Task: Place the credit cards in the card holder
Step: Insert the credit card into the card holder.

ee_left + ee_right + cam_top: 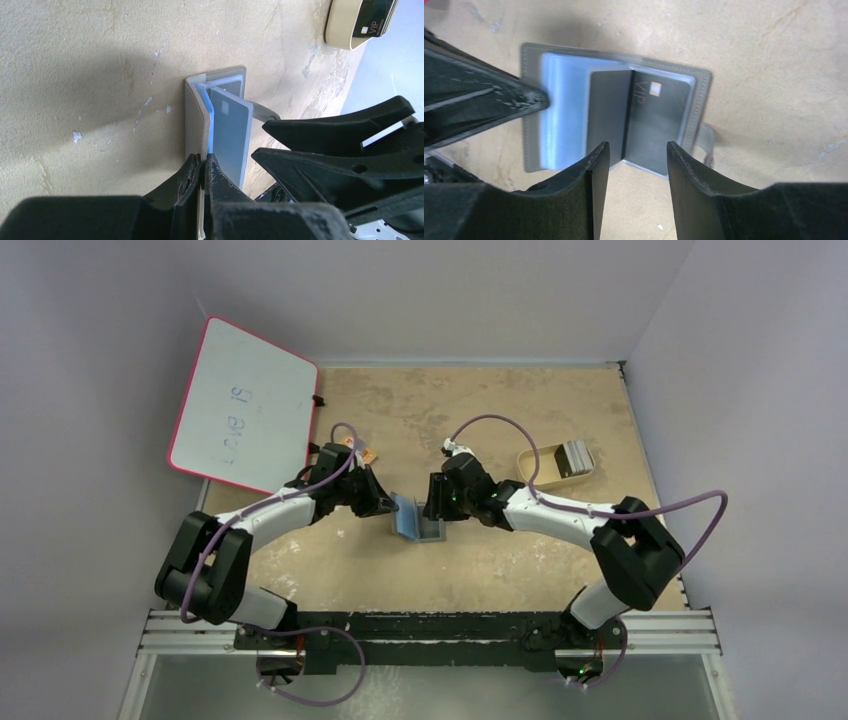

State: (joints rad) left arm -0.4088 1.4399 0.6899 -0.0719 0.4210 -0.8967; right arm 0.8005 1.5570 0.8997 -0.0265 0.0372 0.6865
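Note:
The card holder (pixel 415 520) lies open at the table's middle, grey outside and light blue inside (pixel 564 110). My left gripper (pixel 204 162) is shut on the edge of its left flap (pixel 195 115), holding that flap raised. A grey-silver credit card (pixel 659 125) marked VIP sits in the right-hand pocket, its near edge sticking out. Just short of that edge, my right gripper (pixel 638 150) is open with nothing between its fingers. More credit cards (pixel 573 458) stand in the tan tray (pixel 535 468) at the right.
A pink-framed whiteboard (pixel 245 405) lies at the back left, partly over the table's edge. The holder's snap strap (pixel 706 137) pokes out on its right side. In the left wrist view the right gripper's black fingers (pixel 340 130) crowd close beside the holder.

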